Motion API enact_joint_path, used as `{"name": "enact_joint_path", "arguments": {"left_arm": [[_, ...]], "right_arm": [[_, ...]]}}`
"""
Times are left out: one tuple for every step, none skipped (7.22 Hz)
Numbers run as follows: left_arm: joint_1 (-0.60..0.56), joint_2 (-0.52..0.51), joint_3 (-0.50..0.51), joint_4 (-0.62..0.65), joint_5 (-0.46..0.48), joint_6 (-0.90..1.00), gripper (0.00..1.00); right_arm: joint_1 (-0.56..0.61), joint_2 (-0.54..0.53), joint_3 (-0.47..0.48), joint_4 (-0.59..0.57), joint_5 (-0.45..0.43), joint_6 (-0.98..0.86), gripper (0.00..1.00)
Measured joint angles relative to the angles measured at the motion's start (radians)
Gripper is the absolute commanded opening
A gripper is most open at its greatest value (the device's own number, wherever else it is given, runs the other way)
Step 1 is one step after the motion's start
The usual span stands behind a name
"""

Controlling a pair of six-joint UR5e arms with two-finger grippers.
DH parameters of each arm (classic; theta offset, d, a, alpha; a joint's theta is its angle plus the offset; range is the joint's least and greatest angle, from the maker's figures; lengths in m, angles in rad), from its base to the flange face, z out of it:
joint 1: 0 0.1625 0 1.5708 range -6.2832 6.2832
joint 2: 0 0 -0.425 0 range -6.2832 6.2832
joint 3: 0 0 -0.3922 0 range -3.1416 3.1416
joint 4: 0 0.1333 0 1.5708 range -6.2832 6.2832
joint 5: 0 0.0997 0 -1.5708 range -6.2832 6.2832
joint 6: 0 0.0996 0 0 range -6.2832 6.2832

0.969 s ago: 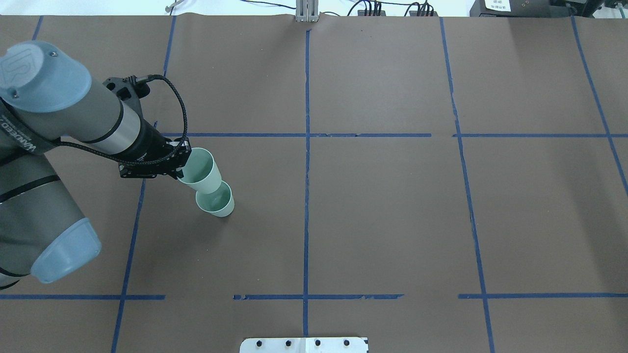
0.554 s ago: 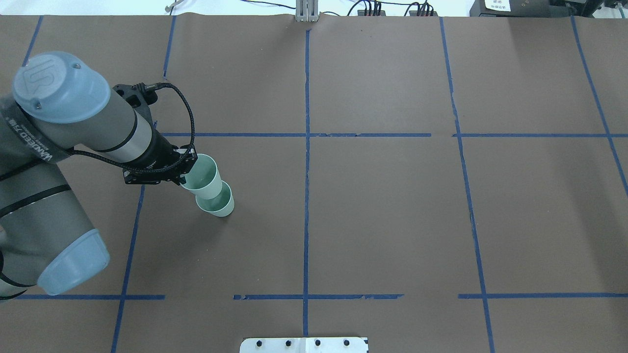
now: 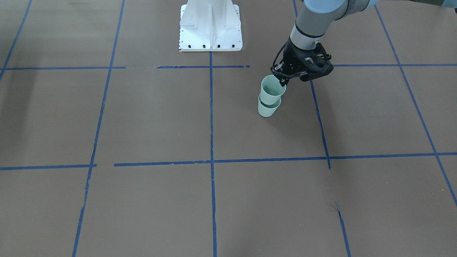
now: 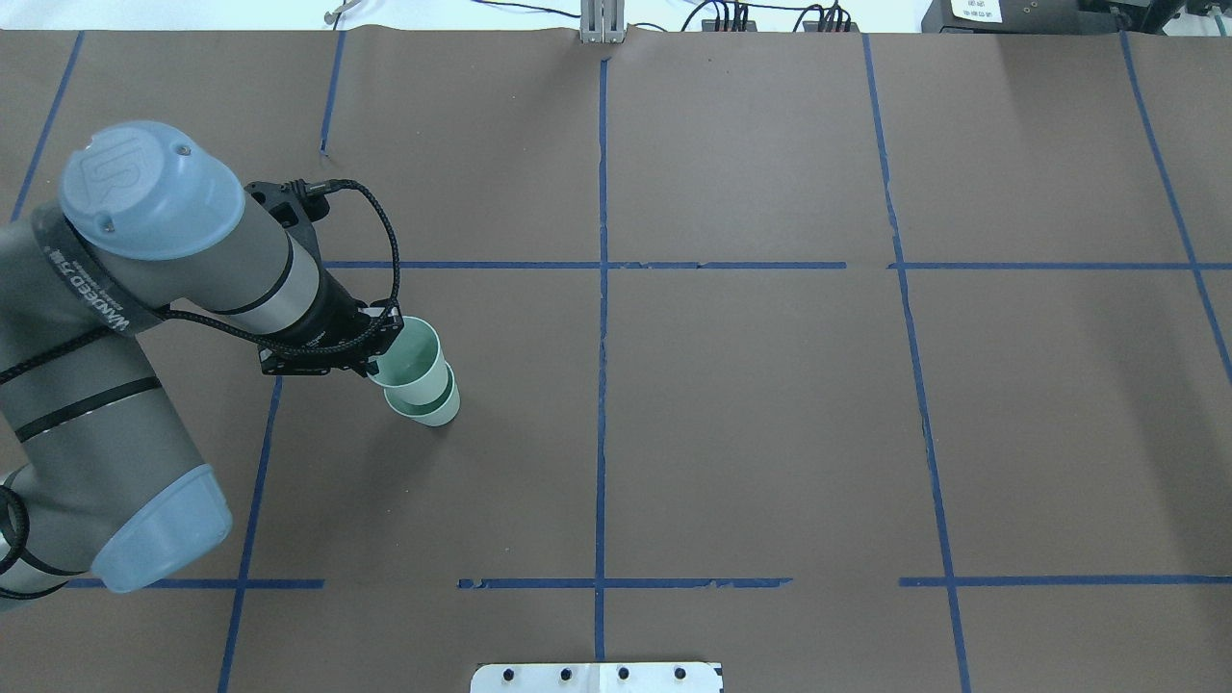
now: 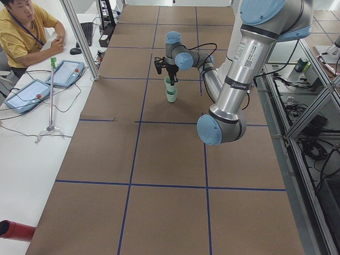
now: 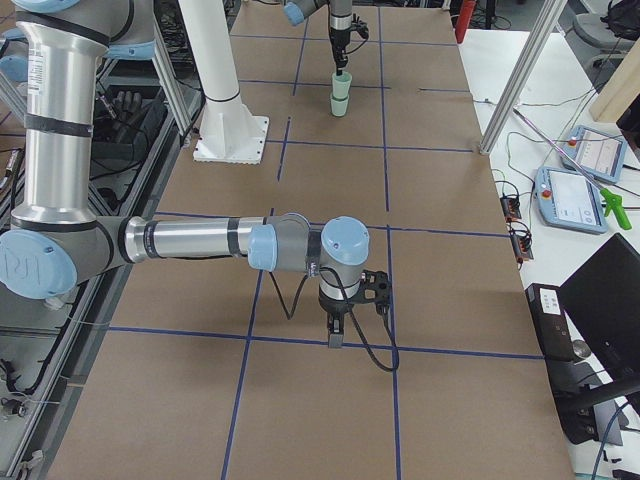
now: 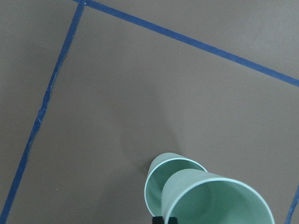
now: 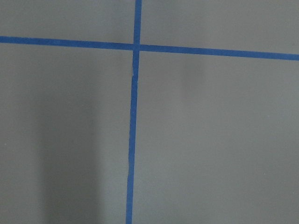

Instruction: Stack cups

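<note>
Mint-green upper cup [image 4: 416, 354] is clamped at its rim by the left jaws and sits partly nested in the lower cup [image 4: 430, 410], which stands on the brown surface [image 4: 731, 414] just below them. Cannot tell whether the right jaws are open or closed; they hang over the surface, well apart.

You'll find the upper cup [image 3: 272, 90] and the lower cup [image 3: 267, 110] in smooth pale mint plastic with a faint sheen (thin at the rims). Your worktop [image 3: 142, 117] wears matt brown paper, crossed by blue tape [image 3: 210, 117] ragged at its edges. The left arm [image 4: 217, 265] is dull grey metal, its caps [image 4: 144, 183] glossy blue plastic.
</note>
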Motion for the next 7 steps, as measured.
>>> {"name": "enact_joint_path", "arguments": {"left_arm": [[0.001,0.000,0.000,-0.001,0.003,0.000,0.99],[0.002,0.000,0.001,-0.001,0.017,0.000,1.00],[0.002,-0.001,0.001,-0.002,0.037,-0.006,1.00],[0.002,-0.001,0.001,-0.003,0.047,-0.013,1.00],[0.001,0.000,-0.001,-0.004,0.050,-0.015,1.00],[-0.004,0.007,-0.005,-0.019,0.048,-0.009,1.00],[-0.014,0.030,-0.010,-0.052,0.041,0.026,1.00]], "right_arm": [[0.000,0.000,0.000,0.000,0.000,0.000,1.00],[0.000,0.000,0.000,0.000,0.000,0.000,1.00],[0.000,0.000,0.000,0.000,0.000,0.000,1.00],[0.000,0.000,0.000,0.000,0.000,0.000,1.00],[0.000,0.000,0.000,0.000,0.000,0.000,1.00],[0.000,0.000,0.000,0.000,0.000,0.000,1.00],[-0.001,0.000,0.000,0.000,0.000,0.000,1.00]]}}
